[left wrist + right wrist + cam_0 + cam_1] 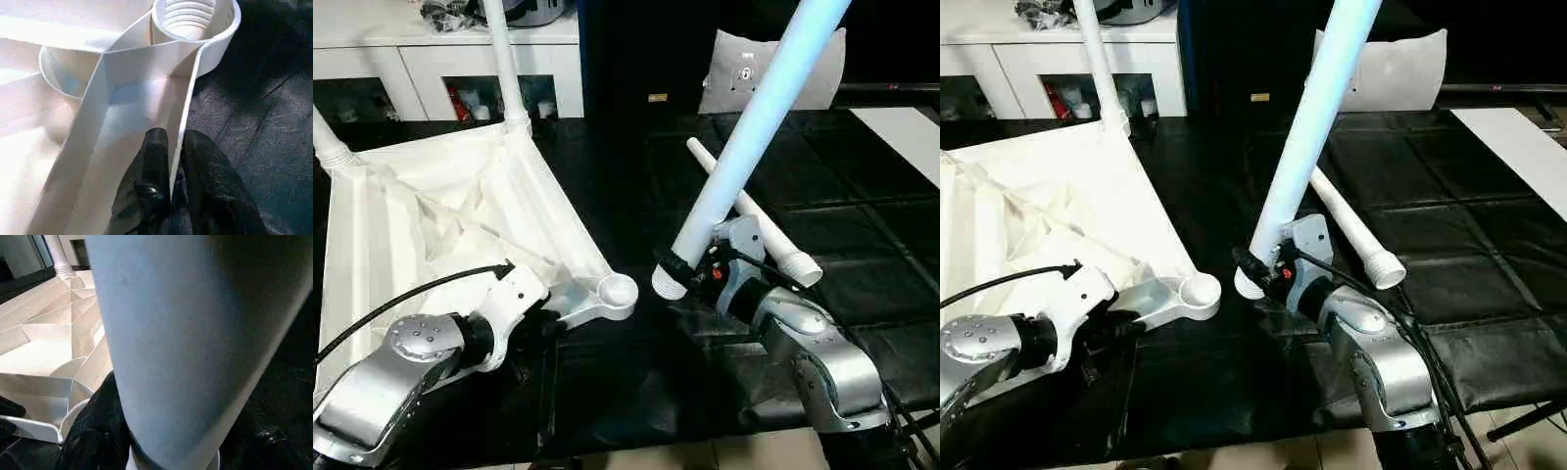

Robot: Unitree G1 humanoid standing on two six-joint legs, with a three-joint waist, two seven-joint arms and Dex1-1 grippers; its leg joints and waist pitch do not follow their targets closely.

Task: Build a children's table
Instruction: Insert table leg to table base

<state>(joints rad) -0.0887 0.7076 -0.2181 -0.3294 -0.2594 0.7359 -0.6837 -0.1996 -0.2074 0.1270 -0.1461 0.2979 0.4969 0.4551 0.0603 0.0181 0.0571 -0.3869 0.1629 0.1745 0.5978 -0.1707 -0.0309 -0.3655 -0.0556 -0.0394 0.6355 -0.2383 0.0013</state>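
The top (440, 215) lies underside up on the dark mat (862, 284), at the left of the scene, with two legs already standing in its far corner sockets: one at the far left (327, 142), one at the back (506, 69). The left gripper (171, 186) is pinched shut on a thin rib of the top's near edge, just behind the empty socket (618, 290), so it steadies that corner. The socket's threaded bore faces up and sits close beside the tip of the third leg (744, 147). The right gripper (690, 266) is clamped around that leg near its threaded lower end, holding it tilted, its upper end leaning away to the right. A fourth leg (754, 220) lies loose on the mat behind it.

The step in hand seems to be fitting the third leg. Next, the right arm likely must bring the leg upright, centre its tip over the socket, then lower and turn it in while the left holds firm.
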